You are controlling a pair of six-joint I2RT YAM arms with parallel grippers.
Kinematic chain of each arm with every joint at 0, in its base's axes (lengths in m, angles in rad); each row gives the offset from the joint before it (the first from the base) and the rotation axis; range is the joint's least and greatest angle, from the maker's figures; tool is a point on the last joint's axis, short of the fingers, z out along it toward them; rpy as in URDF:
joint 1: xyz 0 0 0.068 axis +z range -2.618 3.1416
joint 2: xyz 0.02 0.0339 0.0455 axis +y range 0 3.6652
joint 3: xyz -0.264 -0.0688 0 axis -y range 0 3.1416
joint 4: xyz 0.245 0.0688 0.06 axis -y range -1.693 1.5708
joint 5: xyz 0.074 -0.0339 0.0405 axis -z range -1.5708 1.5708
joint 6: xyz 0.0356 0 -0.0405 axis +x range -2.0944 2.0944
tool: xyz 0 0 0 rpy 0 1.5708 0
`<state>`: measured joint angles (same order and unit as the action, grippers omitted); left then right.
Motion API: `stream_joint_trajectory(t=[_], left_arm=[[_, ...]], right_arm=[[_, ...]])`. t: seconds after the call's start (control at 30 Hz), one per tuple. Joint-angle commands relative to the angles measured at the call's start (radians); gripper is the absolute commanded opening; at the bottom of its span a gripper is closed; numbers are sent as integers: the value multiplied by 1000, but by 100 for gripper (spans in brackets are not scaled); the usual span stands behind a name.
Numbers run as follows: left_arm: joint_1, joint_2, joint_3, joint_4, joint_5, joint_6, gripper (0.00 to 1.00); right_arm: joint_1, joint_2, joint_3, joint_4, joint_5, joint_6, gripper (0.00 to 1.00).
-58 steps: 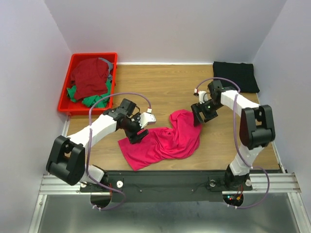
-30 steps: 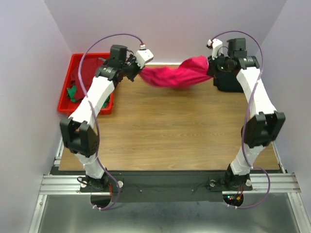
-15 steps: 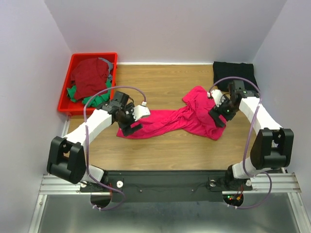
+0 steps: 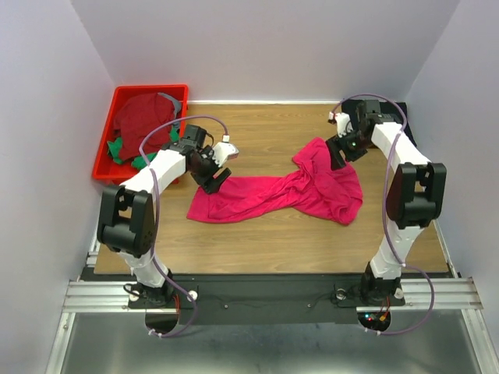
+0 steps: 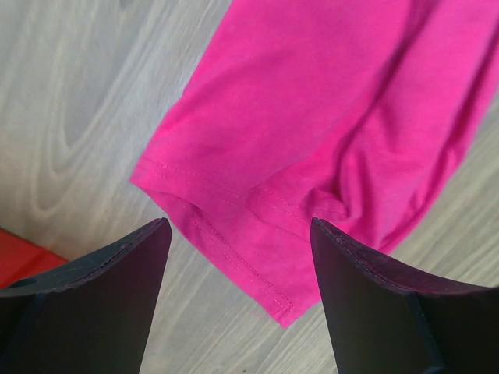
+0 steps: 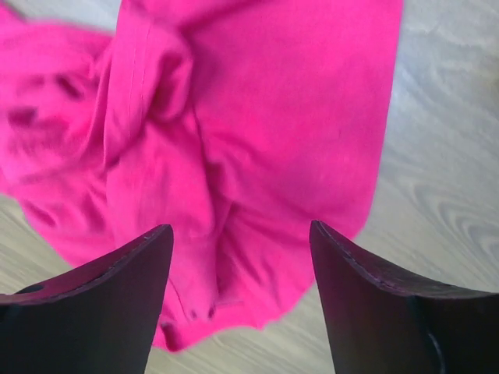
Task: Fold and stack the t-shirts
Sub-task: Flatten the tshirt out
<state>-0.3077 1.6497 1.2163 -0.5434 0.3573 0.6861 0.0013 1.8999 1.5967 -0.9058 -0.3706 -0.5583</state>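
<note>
Pink-red t-shirt [image 4: 273, 195] lies let go on the wooden desk [image 4: 265, 132], stretched crosswise but rumpled at its right end, where a second ago it hung in the air between the arms. The left gripper [image 4: 214, 178] and right gripper [image 4: 339, 154] hover over its two ends, jaws spread and empty. Laying-out looks unfinished; smoothing and folding remain.

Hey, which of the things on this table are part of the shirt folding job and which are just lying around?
Job: pink t-shirt, dark red t-shirt, green t-shirt, black t-shirt, partly hidden.
Lying about: red bin, wooden table.
</note>
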Motion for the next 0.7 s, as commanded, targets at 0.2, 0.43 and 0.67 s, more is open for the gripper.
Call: stream_joint_trajectory(t=[0.2,0.43,0.67], left_arm=[[38,78,55,-20,23,-89,83],[51,78,31,-4,3,-134,82],[101,110,84,-39,14,-168,82]], right_arm=[[84,169,210,16,-37,123,65],[135,270,301,36,-14,118,61],[178,312,324,36,-16,109,54]])
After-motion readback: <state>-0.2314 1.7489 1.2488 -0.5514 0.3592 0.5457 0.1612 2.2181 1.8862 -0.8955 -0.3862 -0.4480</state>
